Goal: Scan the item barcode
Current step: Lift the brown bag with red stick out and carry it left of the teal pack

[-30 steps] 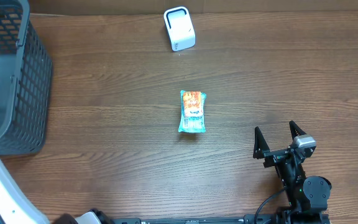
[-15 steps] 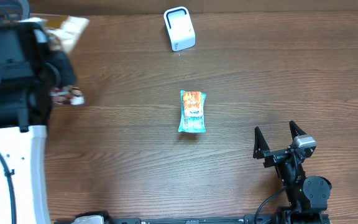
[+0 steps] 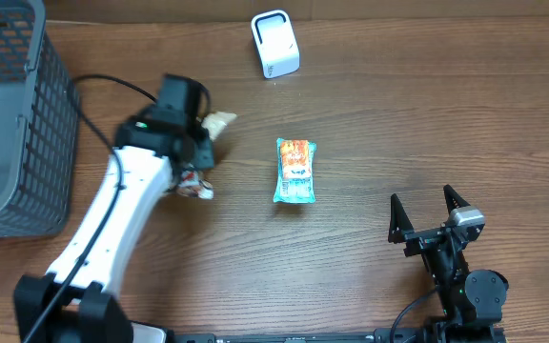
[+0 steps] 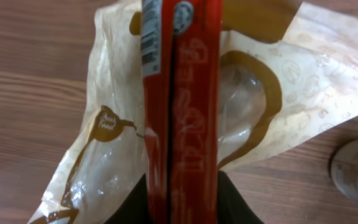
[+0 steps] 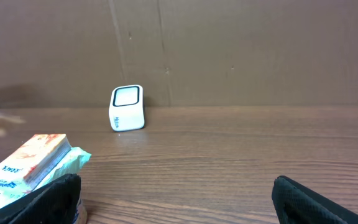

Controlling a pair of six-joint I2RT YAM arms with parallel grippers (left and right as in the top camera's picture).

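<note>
Left tool (image 4: pixel 180 205) pinches the snack packet (image 3: pixel 219 121); scanner (image 3: pixel 274 43) at one o'clock
Seen from overhead, the packet's long axis runs roughly twelve-to-six, and its barcode (image 4: pixel 151 37) sits on the red band. The right tool (image 3: pixel 421 196), spread wide, lies farther from the scanner.

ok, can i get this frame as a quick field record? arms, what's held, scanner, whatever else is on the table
left gripper: shut on the red-banded packet, above the table, left of centre
barcode: on the packet's red band, facing the left wrist camera
right gripper: open, empty, near edge at right
scanner: white, far edge, apart from the held packet
orange packet: lying at table centre, nothing touching it
basket: grey mesh, far left
</note>
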